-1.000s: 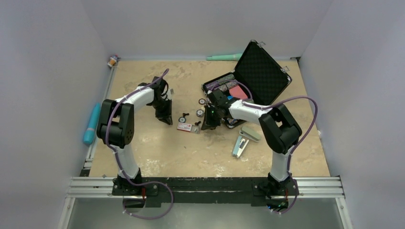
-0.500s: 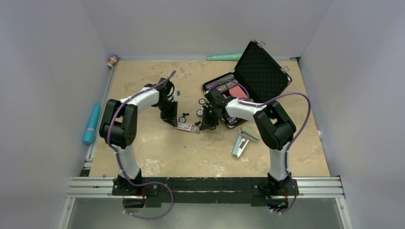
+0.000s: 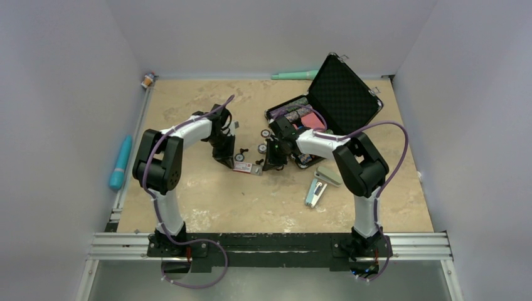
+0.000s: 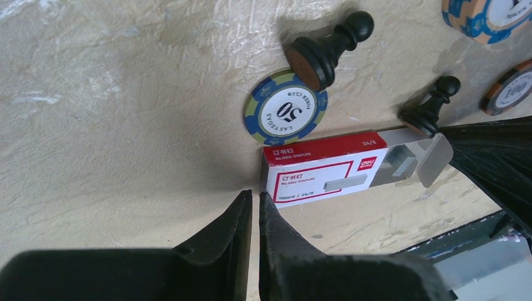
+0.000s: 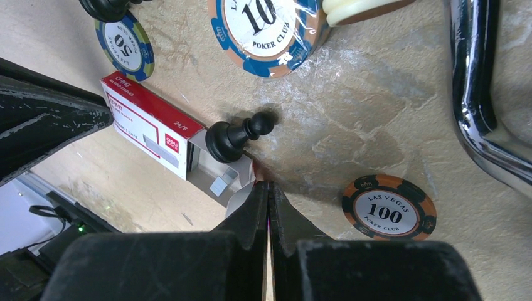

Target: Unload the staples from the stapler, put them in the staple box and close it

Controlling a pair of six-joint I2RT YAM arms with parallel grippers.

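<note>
The light-blue stapler (image 3: 317, 189) lies open on the table to the right, beside the right arm, with its pale channel showing; no gripper is at it. A red-and-white staple box (image 3: 243, 167) lies at mid-table, its right flap open. My left gripper (image 4: 254, 195) is shut and empty, its tips at the box's (image 4: 326, 166) left end. My right gripper (image 5: 268, 186) is shut, its tips against the box's open flap (image 5: 241, 188). I cannot tell whether the flap is pinched. The grippers face each other across the box in the top view, left (image 3: 227, 162) and right (image 3: 271, 164).
Black chess pawns (image 5: 238, 137) and poker chips (image 5: 389, 213) lie around the box. An open black case (image 3: 339, 94) with packets stands behind the right gripper. A blue tube (image 3: 120, 162) lies at the left edge and a green one (image 3: 295, 75) at the back.
My left gripper has moved right and nearer, up to the staple box's left end. My right gripper has barely moved and is at the box's flap. The stapler has not moved.
</note>
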